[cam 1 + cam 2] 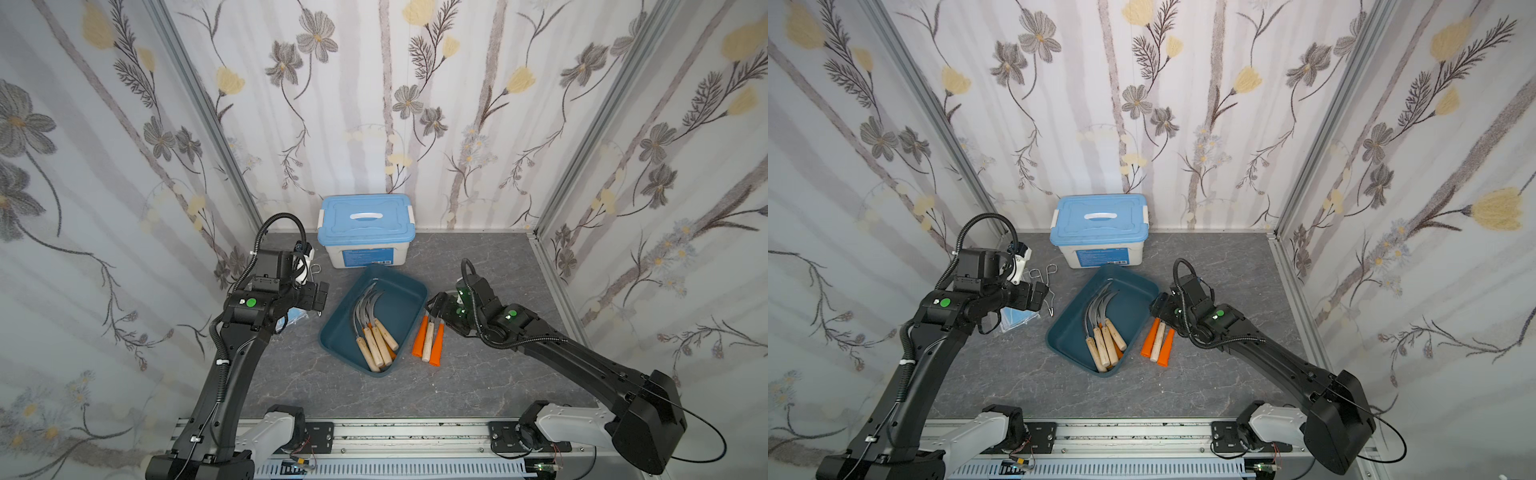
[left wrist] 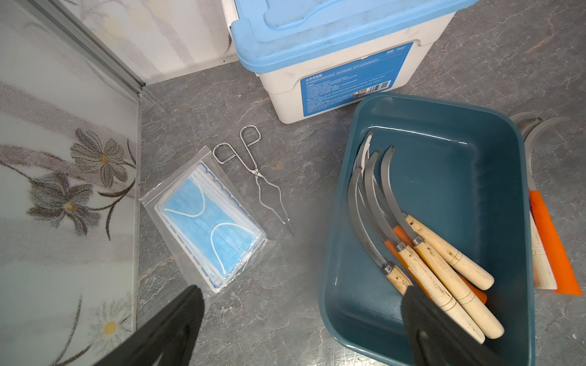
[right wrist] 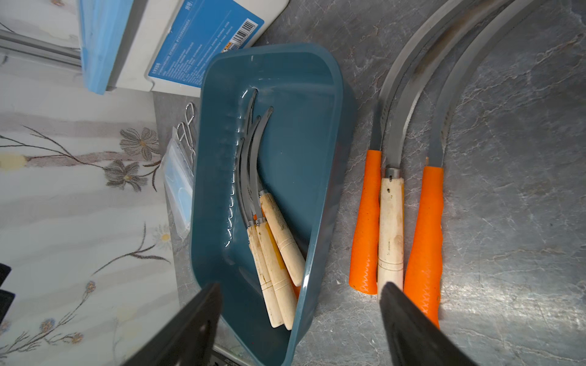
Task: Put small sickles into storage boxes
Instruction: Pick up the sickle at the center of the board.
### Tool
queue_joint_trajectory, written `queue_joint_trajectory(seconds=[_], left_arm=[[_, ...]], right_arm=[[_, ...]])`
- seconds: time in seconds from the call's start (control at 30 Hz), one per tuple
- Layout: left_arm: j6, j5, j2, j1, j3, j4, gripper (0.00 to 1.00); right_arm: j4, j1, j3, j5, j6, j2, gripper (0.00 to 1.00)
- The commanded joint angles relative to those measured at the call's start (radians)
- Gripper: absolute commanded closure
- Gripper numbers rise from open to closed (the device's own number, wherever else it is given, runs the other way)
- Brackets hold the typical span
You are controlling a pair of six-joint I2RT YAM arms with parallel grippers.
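The left pincer [image 2: 301, 290] and right pincer [image 3: 300, 285] gape empty; wire tongs [image 2: 258, 177] and bagged masks [image 2: 209, 221] lie beside the teal tray [image 2: 459, 177].

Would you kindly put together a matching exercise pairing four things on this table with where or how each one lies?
Things:
1. tongs
2. masks
3. lidded box
4. tray

Places or states:
A. holds sickles
B. in a clear bag
C. by the back wall
D. between masks and tray

Pairs: 1-D, 2-B, 3-C, 4-A.
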Motion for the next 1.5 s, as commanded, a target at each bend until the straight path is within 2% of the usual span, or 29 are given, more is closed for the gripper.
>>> queue_joint_trajectory(seconds=[0.0,0.27,0.4,0.57,0.73,0.87,1.0,1.1,1.3,1.47], left_arm=[[0.016,-0.016,0.012,0.001,0.012,0.026,0.0],[0.018,-0.022,0.039,0.001,0.053,0.029,0.0],[0.019,-0.018,0.056,0.0,0.076,0.031,0.0],[0.014,-0.018,0.063,0.001,0.091,0.036,0.0],[-0.01,0.023,0.059,0.0,0.092,0.001,0.0],[-0.009,0.046,0.037,-0.001,0.049,0.006,0.0],[-0.021,0.034,0.039,-0.001,0.058,-0.002,0.0],[-0.013,0.015,0.038,-0.002,0.066,0.008,0.0],[0.013,-0.013,0.062,0.0,0.11,-0.01,0.0],[0.037,-0.033,0.058,0.0,0.106,-0.004,0.0]], right_arm=[[0.023,0.002,-0.008,0.037,0.043,-0.019,0.0],[0.057,-0.003,-0.052,0.023,0.059,-0.057,0.01],[-0.003,0.0,0.018,0.047,-0.001,-0.007,0.11],[-0.084,-0.014,0.081,0.108,-0.086,0.043,0.15],[-0.218,-0.092,0.153,0.139,-0.196,0.098,0.17],[-0.26,-0.189,0.188,0.113,-0.29,0.145,0.18],[-0.284,-0.266,0.254,0.06,-0.324,0.245,0.18],[-0.28,-0.284,0.322,0.082,-0.362,0.308,0.18],[-0.266,-0.316,0.387,0.05,-0.399,0.4,0.17],[-0.239,-0.322,0.362,0.054,-0.345,0.404,0.18]])
